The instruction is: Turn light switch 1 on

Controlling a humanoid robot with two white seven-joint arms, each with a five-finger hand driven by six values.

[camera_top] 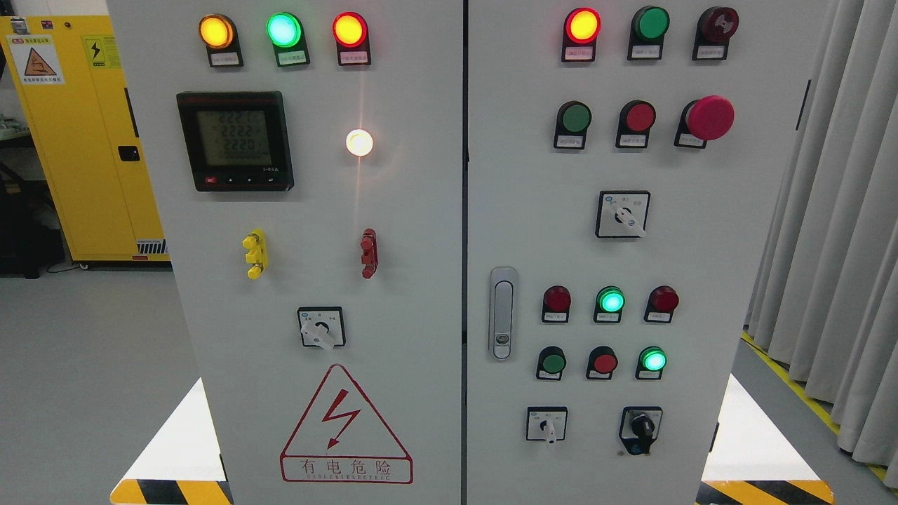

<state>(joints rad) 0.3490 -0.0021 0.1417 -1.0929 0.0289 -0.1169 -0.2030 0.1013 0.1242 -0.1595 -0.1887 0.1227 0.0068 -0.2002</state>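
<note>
Neither hand of the robot shows in the head view, so whether their fingers are apart or together cannot be told.

The grey control cabinet (421, 280) fills the frame, its two doors shut. Which control is "light switch 1" cannot be read (the labels are too small). Candidates are the rotary switch (321, 327) low on the left door and three more selectors on the right door.

On the left door a white lamp (359, 142) glows brightly right of the meter (234, 141). That could mean the switch is already on, or it may be unrelated.
</note>
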